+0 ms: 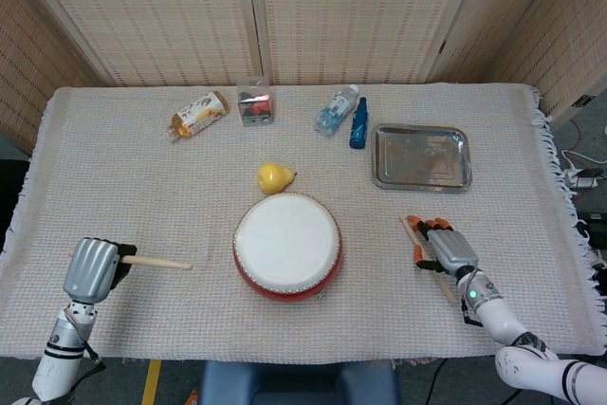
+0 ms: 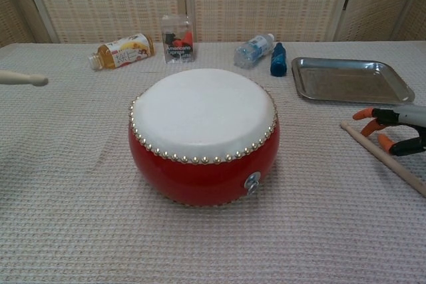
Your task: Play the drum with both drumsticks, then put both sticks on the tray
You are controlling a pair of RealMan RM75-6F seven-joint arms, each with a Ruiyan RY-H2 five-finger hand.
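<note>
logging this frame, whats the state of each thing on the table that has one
left hand: grips a drumstick, tip toward the drum
left drumstick: held, above the cloth
right hand: over the other drumstick, fingers spread, grasp unclear
right drumstick: flat on the cloth
drum: upright, skin bare
tray: empty
amber bottle: on its side
clear bottle: on its side
blue bottle: lying down

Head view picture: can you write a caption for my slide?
Left hand holds a drumstick, right hand rests on the other, red drum between.
</note>
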